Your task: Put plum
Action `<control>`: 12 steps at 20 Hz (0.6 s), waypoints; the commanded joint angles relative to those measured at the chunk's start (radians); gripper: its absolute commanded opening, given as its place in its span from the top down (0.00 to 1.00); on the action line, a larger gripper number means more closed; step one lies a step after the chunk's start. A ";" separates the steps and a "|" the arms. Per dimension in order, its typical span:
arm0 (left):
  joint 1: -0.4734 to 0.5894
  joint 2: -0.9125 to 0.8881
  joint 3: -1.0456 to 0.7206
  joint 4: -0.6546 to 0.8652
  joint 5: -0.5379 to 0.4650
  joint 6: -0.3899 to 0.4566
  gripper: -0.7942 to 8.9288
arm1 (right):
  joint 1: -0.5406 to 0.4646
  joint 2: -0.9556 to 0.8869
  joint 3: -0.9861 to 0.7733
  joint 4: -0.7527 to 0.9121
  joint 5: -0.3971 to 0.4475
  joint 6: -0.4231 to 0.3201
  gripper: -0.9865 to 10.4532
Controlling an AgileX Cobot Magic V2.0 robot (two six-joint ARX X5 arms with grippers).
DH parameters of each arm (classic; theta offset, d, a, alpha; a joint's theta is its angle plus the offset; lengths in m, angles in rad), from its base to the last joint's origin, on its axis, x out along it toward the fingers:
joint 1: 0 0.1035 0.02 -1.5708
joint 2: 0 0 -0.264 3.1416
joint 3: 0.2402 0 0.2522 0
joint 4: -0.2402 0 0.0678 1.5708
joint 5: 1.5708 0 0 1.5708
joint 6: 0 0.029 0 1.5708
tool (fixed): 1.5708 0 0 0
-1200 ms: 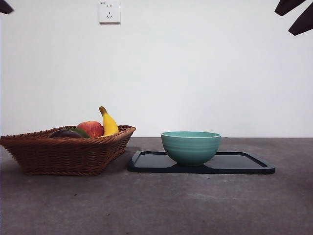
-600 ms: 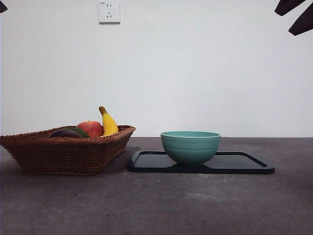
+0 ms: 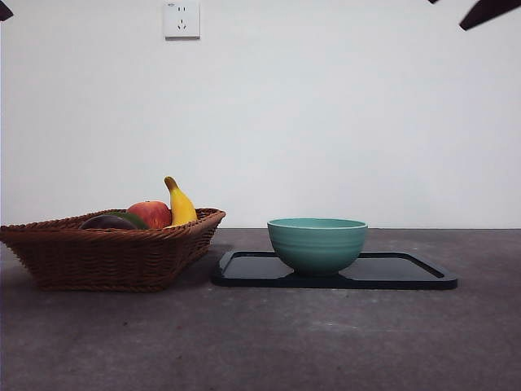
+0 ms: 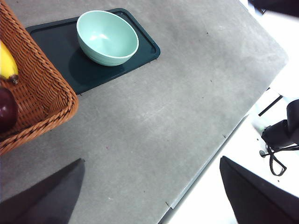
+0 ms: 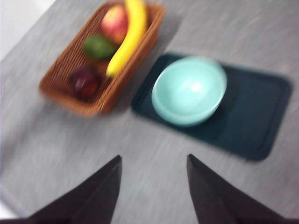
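Since the plum [image 5: 85, 80] sits low in the basket [image 5: 60, 95], near one end and apart from the banana [image 5: 127, 39], the right gripper [image 5: 154, 186], jaws open, should drop straight down over it, clear of the wicker rim. The left gripper [image 4: 152, 193] waits open above bare tabletop [image 4: 154, 121].

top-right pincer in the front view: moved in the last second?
Yes. Judged against the wall socket, the pincer has gone up and nearly out of frame; only a dark tip shows at the top edge.
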 commanded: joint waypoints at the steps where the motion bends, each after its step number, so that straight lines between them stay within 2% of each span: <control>1: -0.003 0.007 0.021 0.011 0.005 0.011 0.45 | -0.034 0.123 0.105 0.009 0.004 -0.007 0.71; 3: -0.003 0.004 0.021 0.011 0.005 0.011 0.45 | -0.061 0.225 0.180 0.008 0.000 -0.026 0.67; 7: -0.003 0.004 0.021 0.011 0.005 0.011 0.45 | -0.101 0.434 0.306 0.008 0.000 -0.048 0.67; 12: -0.003 0.004 0.021 0.011 0.005 0.011 0.45 | -0.112 0.641 0.392 0.016 0.000 -0.062 0.67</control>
